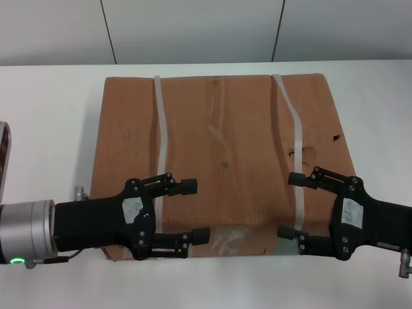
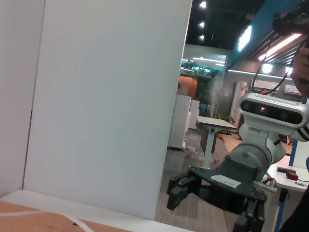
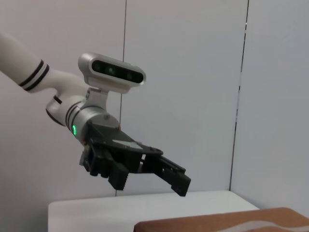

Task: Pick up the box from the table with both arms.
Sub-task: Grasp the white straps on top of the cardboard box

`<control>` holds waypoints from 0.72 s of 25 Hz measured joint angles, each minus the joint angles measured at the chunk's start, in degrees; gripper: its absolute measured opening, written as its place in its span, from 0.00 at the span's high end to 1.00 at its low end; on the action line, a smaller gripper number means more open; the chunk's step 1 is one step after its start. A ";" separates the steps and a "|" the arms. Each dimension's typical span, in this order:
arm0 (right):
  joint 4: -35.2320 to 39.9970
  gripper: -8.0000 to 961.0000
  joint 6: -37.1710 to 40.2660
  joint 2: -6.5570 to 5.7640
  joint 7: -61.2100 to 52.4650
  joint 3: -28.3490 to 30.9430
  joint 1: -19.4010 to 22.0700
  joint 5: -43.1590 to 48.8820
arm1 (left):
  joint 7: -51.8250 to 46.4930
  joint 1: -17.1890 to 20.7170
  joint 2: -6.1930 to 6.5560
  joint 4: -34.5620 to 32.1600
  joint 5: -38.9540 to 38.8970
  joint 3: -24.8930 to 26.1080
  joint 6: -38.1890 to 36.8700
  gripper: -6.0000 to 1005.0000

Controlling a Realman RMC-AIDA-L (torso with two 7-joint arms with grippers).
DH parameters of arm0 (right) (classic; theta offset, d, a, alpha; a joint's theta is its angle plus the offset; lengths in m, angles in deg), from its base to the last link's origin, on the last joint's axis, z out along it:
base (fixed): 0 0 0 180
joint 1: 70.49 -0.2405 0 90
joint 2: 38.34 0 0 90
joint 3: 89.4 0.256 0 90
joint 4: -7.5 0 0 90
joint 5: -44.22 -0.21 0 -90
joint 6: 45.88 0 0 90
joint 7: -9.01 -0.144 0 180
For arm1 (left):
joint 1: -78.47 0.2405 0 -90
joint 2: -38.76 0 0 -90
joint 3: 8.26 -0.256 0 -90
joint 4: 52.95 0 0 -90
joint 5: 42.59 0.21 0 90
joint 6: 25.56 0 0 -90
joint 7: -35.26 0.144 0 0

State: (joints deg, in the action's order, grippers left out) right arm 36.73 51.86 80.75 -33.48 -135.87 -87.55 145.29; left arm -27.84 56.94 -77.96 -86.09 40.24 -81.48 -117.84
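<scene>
The box [image 1: 225,141], large, brown and worn, lies flat on the white table [image 1: 51,96], with two whitish straps [image 1: 162,122] across its top. My left gripper [image 1: 195,211] is open over the box's near left part, fingers pointing toward the middle. My right gripper [image 1: 291,205] is open over the near right part, facing the left one. Neither holds anything. The right gripper also shows in the left wrist view [image 2: 183,193], where a corner of the box [image 2: 34,218] appears. The left gripper also shows in the right wrist view [image 3: 159,174], above the box [image 3: 231,224].
My left wrist camera shows at the head view's left edge. A pale panelled wall [image 1: 193,29] stands behind the table. White tabletop shows on both sides of the box and in a strip in front of it.
</scene>
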 joint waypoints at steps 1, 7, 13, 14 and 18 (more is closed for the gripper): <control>0.00 0.11 -0.26 0.00 0.00 -0.11 0.00 0.00 | 0.00 0.00 0.00 0.01 0.01 0.00 0.00 0.13; 0.00 0.11 -0.75 0.00 -0.03 -0.30 0.01 0.00 | 0.02 0.00 0.00 0.08 0.05 0.00 0.00 0.13; -0.65 0.11 -2.09 -0.08 -2.68 0.39 -0.29 -0.21 | -3.21 -0.16 -0.07 0.57 -0.12 0.14 1.66 0.13; -0.78 0.11 -2.83 -0.14 -4.78 0.48 -0.56 -0.36 | -5.16 -0.39 -0.05 0.57 -0.19 0.22 2.53 0.13; 0.00 0.11 -4.60 -0.48 -17.25 1.12 -2.09 -0.63 | -19.93 -2.59 0.71 0.57 0.07 0.31 7.19 0.14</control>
State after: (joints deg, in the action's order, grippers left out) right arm 36.73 47.26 80.27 -50.73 -134.75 -89.64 144.66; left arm -47.77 54.34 -77.25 -85.52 40.31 -81.17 -110.65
